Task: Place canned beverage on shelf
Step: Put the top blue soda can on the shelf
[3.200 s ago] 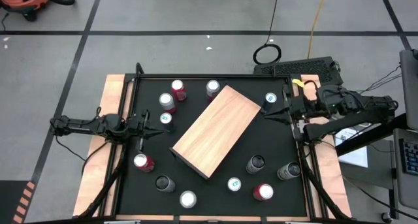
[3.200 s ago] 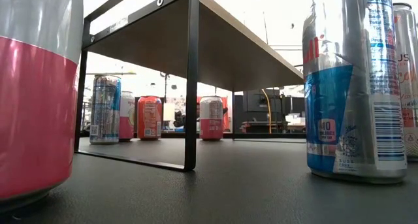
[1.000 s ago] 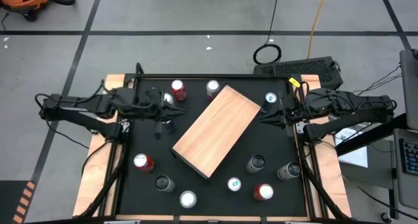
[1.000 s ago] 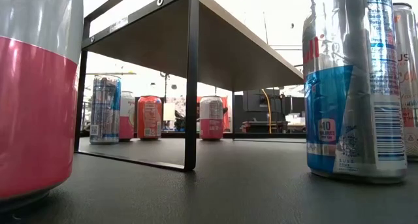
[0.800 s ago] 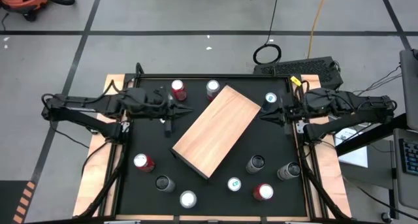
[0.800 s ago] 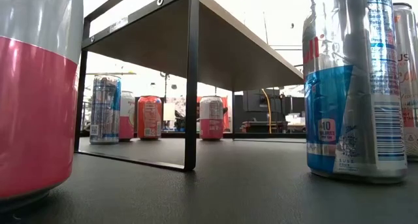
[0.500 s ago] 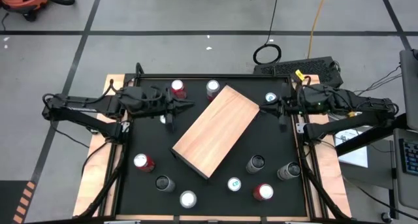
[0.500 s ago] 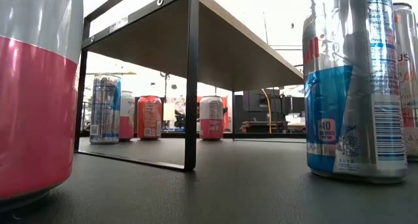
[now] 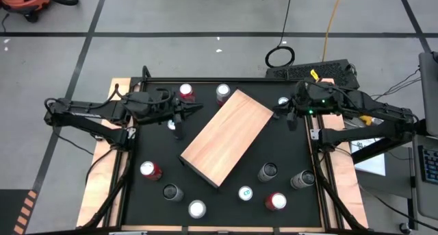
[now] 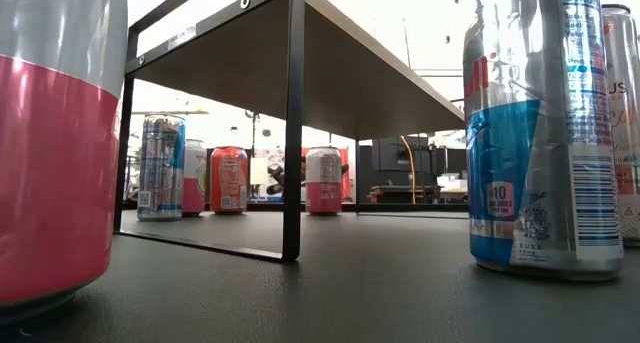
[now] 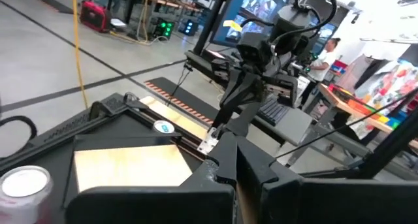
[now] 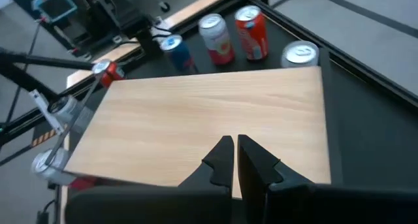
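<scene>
High view looks straight down; low view sits level on the surface [image 10: 330, 283], close to cans. Both wrist views face the shelf [image 9: 226, 136] beyond each gripper.

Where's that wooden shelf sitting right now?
In the high view, the shelf stands diagonally mid-table, between the two arms, nothing on its top, with cans standing around it on the black tabletop.

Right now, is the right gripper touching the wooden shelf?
Apart. In the high view, the right gripper sits just off the shelf corner, with black table between them. Its wrist view shows the shut fingers hanging above the board.
</scene>
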Motion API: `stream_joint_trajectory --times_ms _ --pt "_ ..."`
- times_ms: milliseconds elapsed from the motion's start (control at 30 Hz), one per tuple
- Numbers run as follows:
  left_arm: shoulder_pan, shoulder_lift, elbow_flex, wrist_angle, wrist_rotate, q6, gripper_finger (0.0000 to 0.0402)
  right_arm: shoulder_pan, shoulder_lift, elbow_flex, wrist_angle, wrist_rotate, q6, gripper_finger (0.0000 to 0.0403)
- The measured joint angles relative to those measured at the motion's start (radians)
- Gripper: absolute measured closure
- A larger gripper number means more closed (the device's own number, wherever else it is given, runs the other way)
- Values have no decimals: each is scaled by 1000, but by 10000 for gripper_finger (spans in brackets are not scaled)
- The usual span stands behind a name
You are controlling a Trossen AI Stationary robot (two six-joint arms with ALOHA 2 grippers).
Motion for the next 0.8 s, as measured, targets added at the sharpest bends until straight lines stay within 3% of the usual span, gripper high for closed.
stream_joint_trajectory --times_ms 533,800 --pt "2 0 0 -74 -35 -2 402 -117 24 2 -58 -2 108 403" --pt "2 0 0 -81 -35 20 402 -154 153 198 -176 3 59 403"
